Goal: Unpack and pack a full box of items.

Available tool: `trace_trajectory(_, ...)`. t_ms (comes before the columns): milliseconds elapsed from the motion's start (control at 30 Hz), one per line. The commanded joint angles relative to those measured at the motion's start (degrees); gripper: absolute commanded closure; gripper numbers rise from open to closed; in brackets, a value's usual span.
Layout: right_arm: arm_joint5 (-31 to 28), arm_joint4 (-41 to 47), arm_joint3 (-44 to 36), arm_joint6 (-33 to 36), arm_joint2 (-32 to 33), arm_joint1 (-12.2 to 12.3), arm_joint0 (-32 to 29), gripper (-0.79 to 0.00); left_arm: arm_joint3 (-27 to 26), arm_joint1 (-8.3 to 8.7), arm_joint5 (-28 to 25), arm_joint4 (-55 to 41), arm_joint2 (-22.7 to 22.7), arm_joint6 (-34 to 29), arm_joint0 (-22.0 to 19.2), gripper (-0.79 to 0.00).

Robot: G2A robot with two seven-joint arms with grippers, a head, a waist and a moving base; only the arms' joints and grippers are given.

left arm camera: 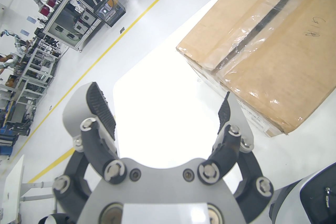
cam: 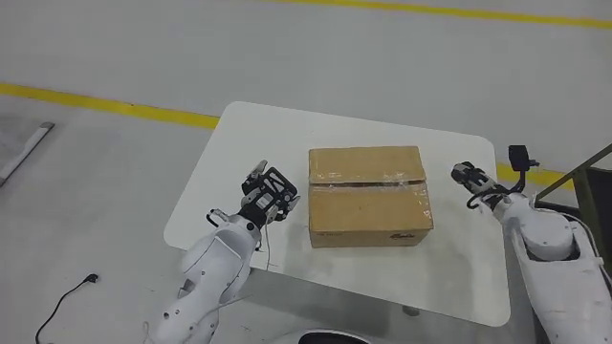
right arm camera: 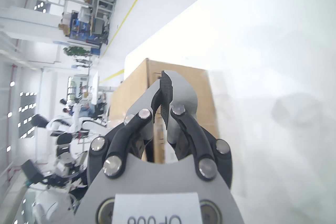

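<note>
From above, the box (cam: 368,196) sits closed in the middle of the table (cam: 459,277). The left gripper (cam: 273,186) is just beside one end of it, and the right gripper (cam: 463,172) is near the opposite end, apart from it.

In the left wrist view, the left gripper (left arm camera: 160,93) has its jaws spread wide and empty. The box (left arm camera: 275,51) lies close beyond one fingertip, with clear tape (left arm camera: 262,22) over its seam.

In the right wrist view, the right gripper (right arm camera: 162,83) has its jaws pressed together on nothing. The box (right arm camera: 131,96) stands straight ahead of the tips.
</note>
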Motion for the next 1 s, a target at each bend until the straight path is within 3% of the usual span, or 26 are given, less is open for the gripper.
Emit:
trace_trajectory(0,0.24,-2.92,0.26,-2.11,-2.66,-0.34,-1.57,0.000,0.00,0.00,0.00,0.00,0.00,0.00,0.00,-0.785)
trace_trajectory(233,-2.14,0.58,-2.75,-3.56,-11.20,-2.19,-3.78,0.000,0.00,0.00,0.00,0.00,0.00,0.00,0.00,-0.785)
trace_trajectory(433,-2.53,0.34,-8.39,-2.61,-13.37,-2.46,-6.14,0.000,0.00,0.00,0.00,0.00,0.00,0.00,0.00,-0.785)
trace_trajectory(567,-1.23,-4.10,-13.31,-6.88,-10.85,-2.02,-8.29,0.000,0.00,0.00,0.00,0.00,0.00,0.00,0.00,-0.785)
trace_trajectory(700,1.43,-12.47,-21.06,-16.29,-5.10,-1.34,-11.50,0.000,-0.04,0.00,0.65,-0.03,-0.25,0.23,0.15,-0.785)
trace_trajectory(833,8.18,-20.54,-27.66,-25.31,-1.23,-1.23,-15.76,0.000,-1.55,-0.01,5.91,1.23,-1.68,1.68,1.19,-0.785)
trace_trajectory(967,14.41,-25.04,-32.85,-28.13,-0.22,-1.45,-19.57,0.000,-3.76,0.02,8.93,2.53,-2.53,3.79,2.11,-0.785)
